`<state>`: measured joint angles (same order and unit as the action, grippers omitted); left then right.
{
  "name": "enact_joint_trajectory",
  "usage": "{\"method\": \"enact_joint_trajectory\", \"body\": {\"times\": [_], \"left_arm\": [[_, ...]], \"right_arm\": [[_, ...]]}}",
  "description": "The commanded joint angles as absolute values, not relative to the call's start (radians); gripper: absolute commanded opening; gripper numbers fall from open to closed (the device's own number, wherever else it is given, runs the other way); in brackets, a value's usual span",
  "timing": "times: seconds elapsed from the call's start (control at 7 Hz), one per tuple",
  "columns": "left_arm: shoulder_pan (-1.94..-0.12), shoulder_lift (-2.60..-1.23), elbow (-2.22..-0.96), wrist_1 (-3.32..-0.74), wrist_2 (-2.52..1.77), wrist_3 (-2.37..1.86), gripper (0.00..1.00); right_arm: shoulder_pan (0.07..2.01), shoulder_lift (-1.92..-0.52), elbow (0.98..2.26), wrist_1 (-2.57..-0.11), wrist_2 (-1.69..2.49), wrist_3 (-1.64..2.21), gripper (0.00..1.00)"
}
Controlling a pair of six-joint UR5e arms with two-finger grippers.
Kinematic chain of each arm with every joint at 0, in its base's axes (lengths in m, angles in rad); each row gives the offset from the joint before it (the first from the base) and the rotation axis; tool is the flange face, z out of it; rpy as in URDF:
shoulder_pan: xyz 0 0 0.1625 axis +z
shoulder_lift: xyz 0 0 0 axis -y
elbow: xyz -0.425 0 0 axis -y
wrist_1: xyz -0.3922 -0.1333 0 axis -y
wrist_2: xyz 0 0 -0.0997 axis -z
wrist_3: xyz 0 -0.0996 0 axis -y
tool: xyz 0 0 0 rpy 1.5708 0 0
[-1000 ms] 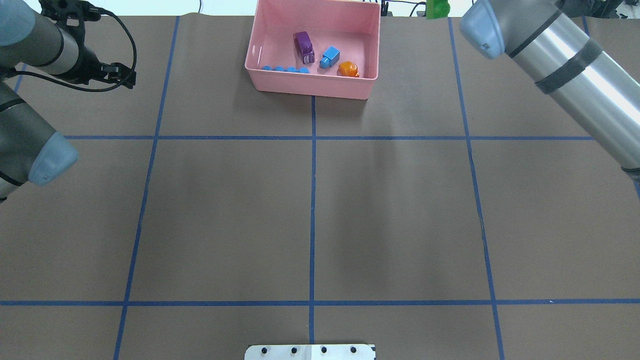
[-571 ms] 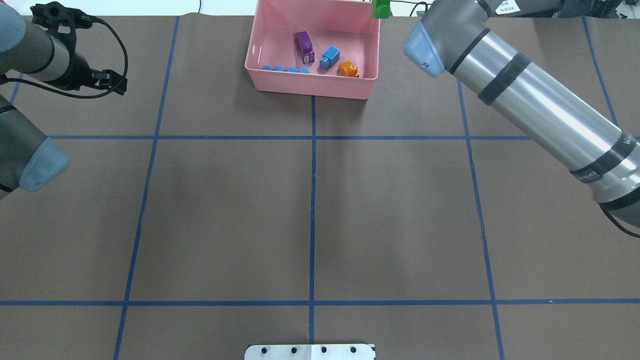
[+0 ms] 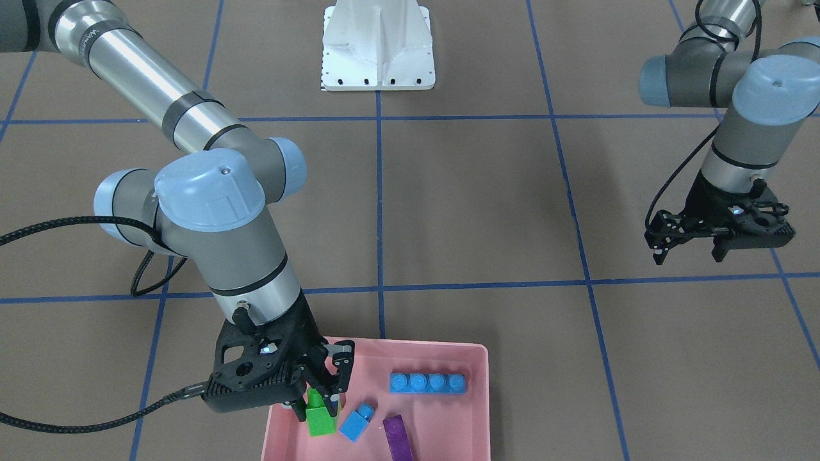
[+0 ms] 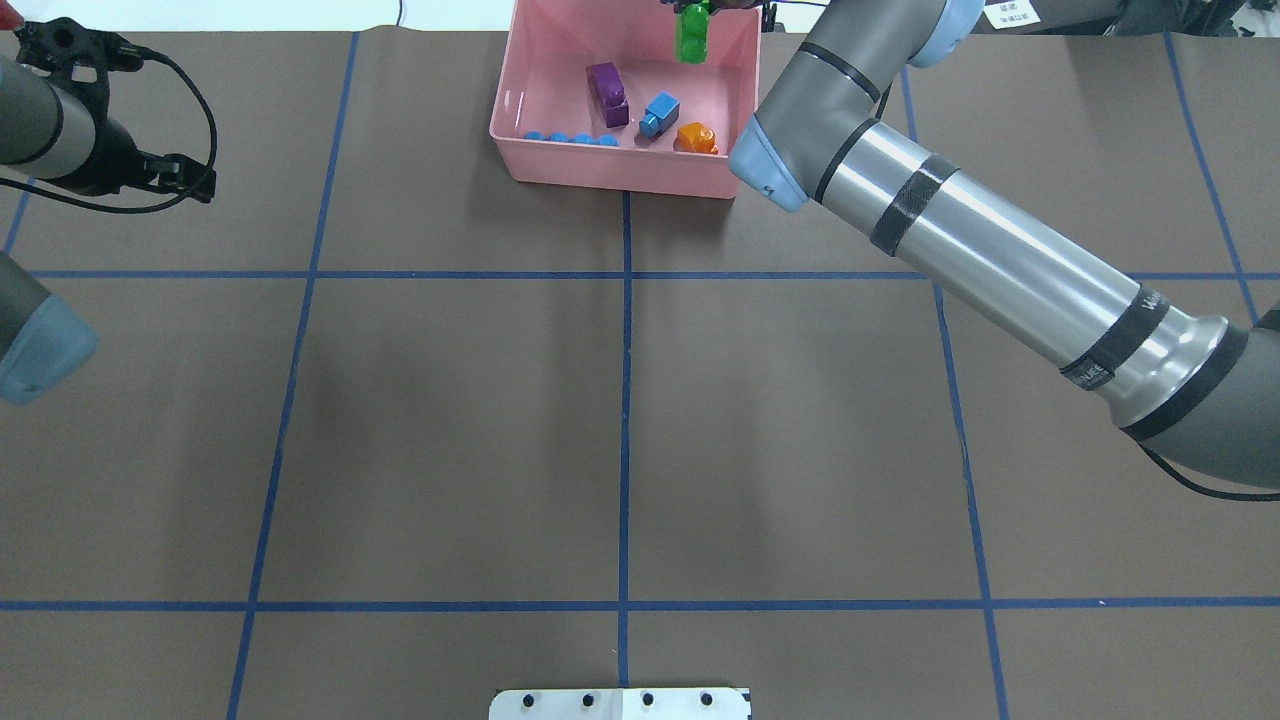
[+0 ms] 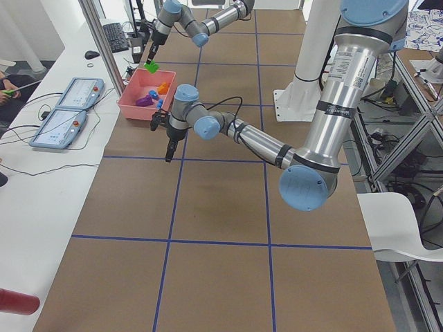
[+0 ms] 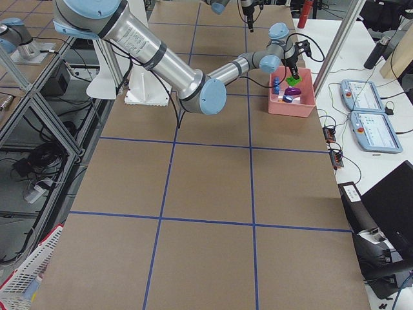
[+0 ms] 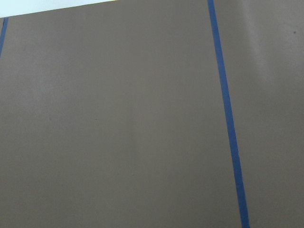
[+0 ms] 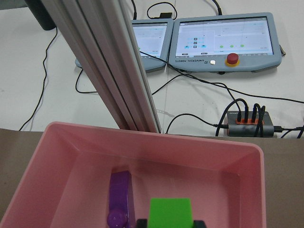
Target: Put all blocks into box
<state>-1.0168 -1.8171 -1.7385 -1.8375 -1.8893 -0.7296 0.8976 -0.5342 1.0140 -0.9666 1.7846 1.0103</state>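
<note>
Right fingers are clamped on the green block, one on each side, and hold it over the inside of the box. The block hangs in the part of the box nearest the robot's right. In the left side view it sits above the rim. It does not touch the floor of the box.

The green block is bright and glossy. The right wrist view shows it as a flat square face pinched between two black pads, and the front-facing view shows a narrower stud end turned up towards the wrist.

Under and beside it lie the other four. The purple block lies on its side with its stud end catching the light. The small blue block lies just beside the green one. The long blue block shows four round studs in a row and lies against the wall on the robot's side. The orange block sits in the box corner nearest the robot on its right, hidden in the front-facing view.

The box is pale pink, shallow, with rounded corners. It stands at the middle of the worktop's far edge, the side away from the robot.

Left fingers are spread apart with nothing between them. They hang above the bare brown worktop towards its far left corner, well apart from the box. Blue tape lines divide the worktop into a grid. A white base plate sits at the middle of the near edge.
</note>
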Motion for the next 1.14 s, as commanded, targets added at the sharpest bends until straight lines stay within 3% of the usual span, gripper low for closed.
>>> {"method": "enact_joint_trajectory", "body": {"times": [0.0, 0.57, 1.0], "left_arm": [[-1.081, -1.711, -1.798, -1.838, -1.901, -0.489, 1.0], [-1.299, -1.677, -1.755, -1.76, -2.121, -0.23, 1.0], [-1.354, -1.677, -1.755, -1.736, -2.208, -0.212, 1.0]], "right_arm": [[0.911, -0.525, 1.012, -0.971, 1.792, 1.009, 1.0], [1.104, -0.554, 1.126, -1.307, 2.136, 0.794, 1.0], [1.233, -0.812, 1.343, -1.535, 2.293, 0.487, 1.0]]}}
